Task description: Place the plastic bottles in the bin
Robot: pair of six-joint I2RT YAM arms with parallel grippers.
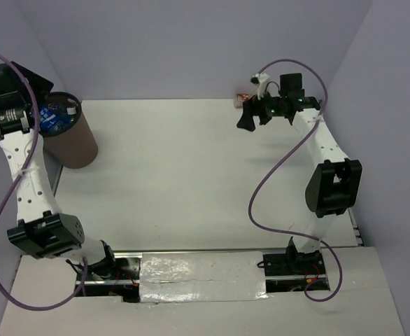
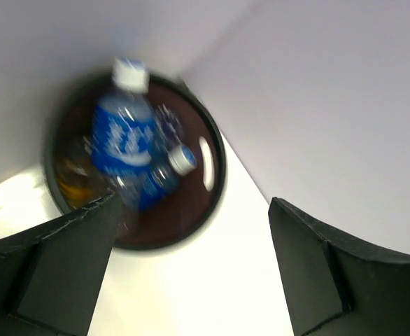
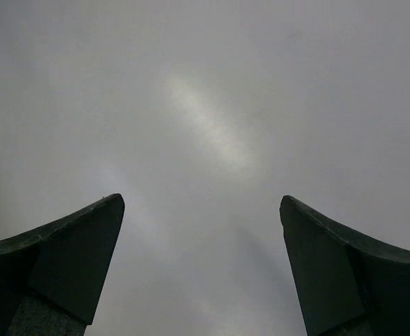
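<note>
**Left hand open over the bin, right hand open at the far edge**

My left gripper hangs above the bin with its jaws spread wide and nothing between them; the bin stands at the ten o'clock corner of the table, upright, with its black rim facing up at my wrist camera.

Inside it, in the blurred left wrist view, a blue-labelled bottle lies with its white cap toward twelve o'clock; a smaller bottle rests against it at its four o'clock, cap turned toward half past one; an amber patch shows at the bin's eight o'clock, too smeared for me to name. From the top view I see a blue label and a white cap in the bin's dark mouth.

My right gripper is at about one o'clock on the table, near the back wall; its fingers stand well apart and hold nothing, with only plain grey surface between them. Just beside it, at its eleven o'clock in the top view, a red-labelled bottle lies against the wall at the table's far edge; it is too small for me to tell more, or whether my fingers touch it.
</note>
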